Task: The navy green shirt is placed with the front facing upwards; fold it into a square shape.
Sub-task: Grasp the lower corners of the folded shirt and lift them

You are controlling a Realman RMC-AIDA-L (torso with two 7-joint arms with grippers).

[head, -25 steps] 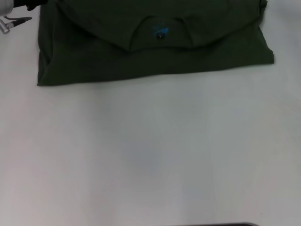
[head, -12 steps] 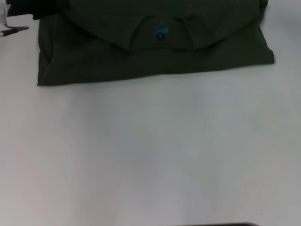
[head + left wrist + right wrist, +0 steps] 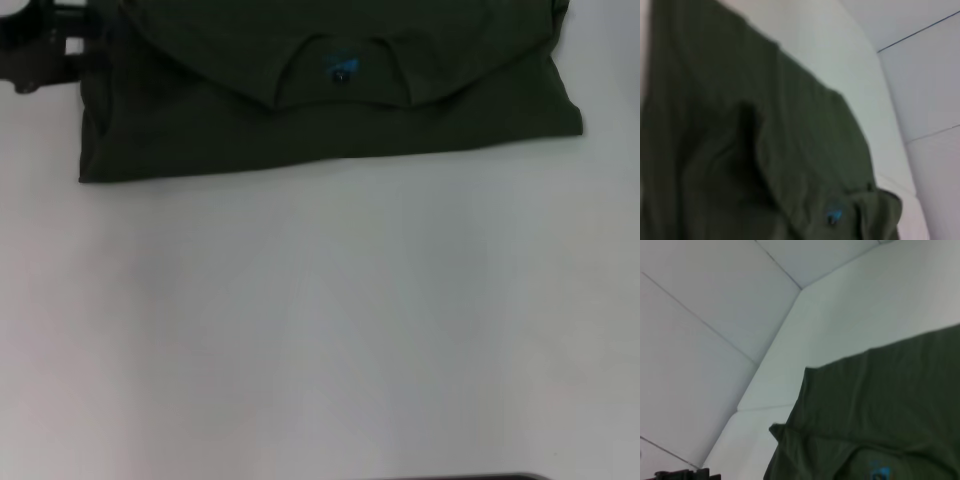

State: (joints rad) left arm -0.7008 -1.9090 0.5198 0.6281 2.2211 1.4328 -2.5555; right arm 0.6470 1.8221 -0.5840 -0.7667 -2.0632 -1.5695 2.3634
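**Left claw hovering at the shirt's far left corner**

Claw on my left arm [image 3: 45, 45] is showing only as a dark shape at the far left of the white table [image 3: 320, 330], touching or just beside the shirt's left edge; I cannot tell whether it is clenched or released. Nearest me, bare tabletop is stretching wide. Beyond it, the large dark olive-green cotton shirt [image 3: 330, 110] is lying folded into a broad band across the far part, collar with blue print [image 3: 340, 68] facing up. My right claw is sitting out of sight.
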